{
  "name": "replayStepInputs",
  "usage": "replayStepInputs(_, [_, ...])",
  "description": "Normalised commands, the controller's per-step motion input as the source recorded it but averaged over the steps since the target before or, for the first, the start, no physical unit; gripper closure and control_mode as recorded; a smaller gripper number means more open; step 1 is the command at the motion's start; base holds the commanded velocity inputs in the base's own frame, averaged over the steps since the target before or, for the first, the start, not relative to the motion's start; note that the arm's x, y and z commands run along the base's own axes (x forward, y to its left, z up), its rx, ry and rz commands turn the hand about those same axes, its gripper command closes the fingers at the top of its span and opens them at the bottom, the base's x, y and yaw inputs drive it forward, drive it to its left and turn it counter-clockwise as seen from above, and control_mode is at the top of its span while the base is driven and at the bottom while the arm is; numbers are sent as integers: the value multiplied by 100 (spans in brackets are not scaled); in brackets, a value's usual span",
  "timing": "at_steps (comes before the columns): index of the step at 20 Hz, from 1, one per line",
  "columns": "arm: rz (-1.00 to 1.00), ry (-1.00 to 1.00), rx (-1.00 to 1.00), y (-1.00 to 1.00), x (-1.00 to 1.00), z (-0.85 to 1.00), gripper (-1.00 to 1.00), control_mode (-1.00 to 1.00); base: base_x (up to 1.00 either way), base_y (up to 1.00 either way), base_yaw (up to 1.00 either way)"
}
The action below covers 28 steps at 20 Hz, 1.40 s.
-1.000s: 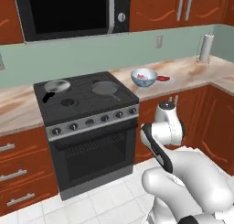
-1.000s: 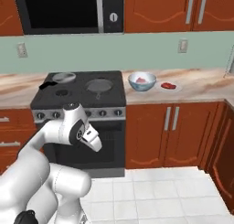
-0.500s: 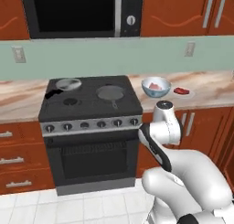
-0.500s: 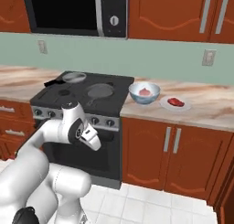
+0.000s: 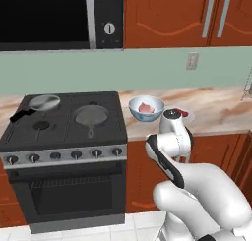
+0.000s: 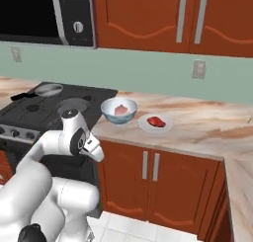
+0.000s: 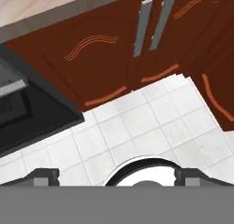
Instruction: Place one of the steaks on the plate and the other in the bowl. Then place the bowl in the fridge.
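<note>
The blue-patterned white bowl (image 6: 117, 118) stands on the counter just right of the stove, with the paler pink steak (image 6: 120, 110) lying inside it. Right beside it, the small white plate (image 6: 144, 121) carries the bright red steak (image 6: 156, 121). In the left base view the bowl (image 5: 142, 116) holds the pink steak (image 5: 145, 107), and my arm's wrist partly covers the plate (image 5: 190, 116) and the red steak (image 5: 182, 112). My gripper (image 7: 117, 176) is open and holds nothing, pointing down at the tiled floor in front of the lower cabinets. The fridge is out of view.
A black stove (image 5: 64, 132) with two grey frying pans (image 5: 91, 116) (image 5: 43, 103) sits left of the bowl, under a microwave (image 5: 54, 18). Marble counter (image 6: 212, 125) runs to the right. Red cabinet doors with bar handles (image 7: 153, 19) stand below it.
The whole picture has shifted: the base has driven right along the counter, so the stove slid left and the bowl and plate came nearer. The arm stays folded, gripper still open.
</note>
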Motion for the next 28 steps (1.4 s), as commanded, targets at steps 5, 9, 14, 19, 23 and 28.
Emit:
replayStepInputs(5, [0,0,0,0,0,0,-100,100,19,-8,-39])
replayStepInputs(9, [0,0,0,0,0,0,-100,100,64,22,-28])
replayStepInputs(14, [0,0,0,0,0,0,-100,100,90,16,0])
replayStepInputs(19, [1,0,0,1,4,0,-100,-100,49,20,0])
replayStepInputs(23, [13,-5,2,0,21,0,-100,-100,0,0,0])
replayStepInputs(28, [10,-10,8,-14,-32,2,-100,-100,0,0,0])
